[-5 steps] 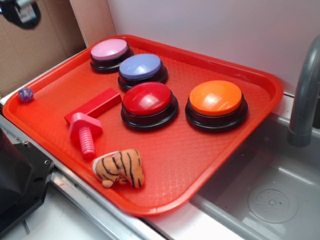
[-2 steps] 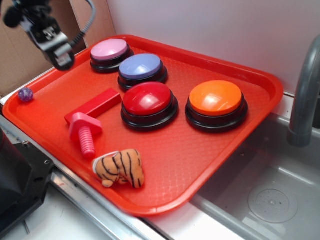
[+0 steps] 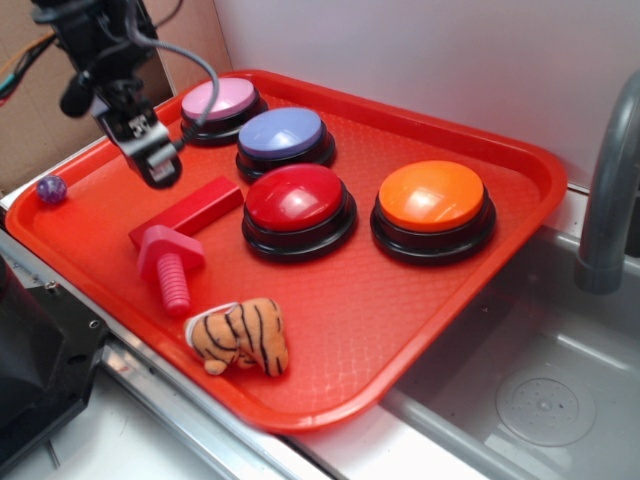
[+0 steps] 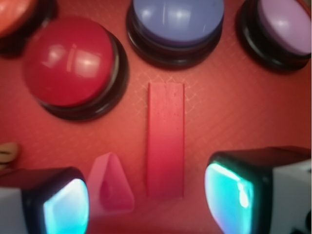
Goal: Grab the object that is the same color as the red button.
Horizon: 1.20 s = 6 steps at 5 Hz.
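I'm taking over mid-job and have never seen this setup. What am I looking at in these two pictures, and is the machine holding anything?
A small robot arm works over a red tray beside a sink. The exterior view looks from outside: the arm's end effector hangs above the tray's left side, over the red block. The wrist view comes from a camera on the arm looking straight down; the two dark pieces with glowing pads at the bottom are the end effector's fingers, spread apart with the block showing between them.

On the tray: a red button, an orange button, a blue button, a pink button, a pink toy bolt, a stuffed tiger and a small purple ball.

Nothing is held; the end effector is open.
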Motion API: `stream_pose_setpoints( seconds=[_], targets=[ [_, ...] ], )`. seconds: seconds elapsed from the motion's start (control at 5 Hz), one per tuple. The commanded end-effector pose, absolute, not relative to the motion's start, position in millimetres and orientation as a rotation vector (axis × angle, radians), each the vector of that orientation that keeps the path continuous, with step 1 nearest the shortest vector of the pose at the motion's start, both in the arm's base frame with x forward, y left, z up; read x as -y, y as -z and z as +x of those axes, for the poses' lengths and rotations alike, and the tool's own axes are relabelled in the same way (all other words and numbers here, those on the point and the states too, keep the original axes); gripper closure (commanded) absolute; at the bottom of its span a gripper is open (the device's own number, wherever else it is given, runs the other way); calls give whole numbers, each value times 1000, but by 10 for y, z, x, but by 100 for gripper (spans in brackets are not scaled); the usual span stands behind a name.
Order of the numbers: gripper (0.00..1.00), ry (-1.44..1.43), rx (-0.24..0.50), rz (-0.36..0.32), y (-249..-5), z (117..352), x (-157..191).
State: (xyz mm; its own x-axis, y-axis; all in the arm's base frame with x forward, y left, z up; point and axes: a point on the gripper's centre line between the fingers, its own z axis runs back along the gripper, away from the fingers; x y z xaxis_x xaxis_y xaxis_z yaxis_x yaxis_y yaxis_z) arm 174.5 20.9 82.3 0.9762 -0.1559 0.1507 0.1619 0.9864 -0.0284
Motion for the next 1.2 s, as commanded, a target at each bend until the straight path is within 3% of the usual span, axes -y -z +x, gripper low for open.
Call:
stream_pose_setpoints(
  seconds=[0.0, 0.8, 1.0],
  targets=[
    [0, 156, 162, -47, -488, 1909, -232],
    [0, 76, 69, -45, -136, 1847, -398],
    [100, 46, 77, -40, -119, 1855, -375]
  ],
)
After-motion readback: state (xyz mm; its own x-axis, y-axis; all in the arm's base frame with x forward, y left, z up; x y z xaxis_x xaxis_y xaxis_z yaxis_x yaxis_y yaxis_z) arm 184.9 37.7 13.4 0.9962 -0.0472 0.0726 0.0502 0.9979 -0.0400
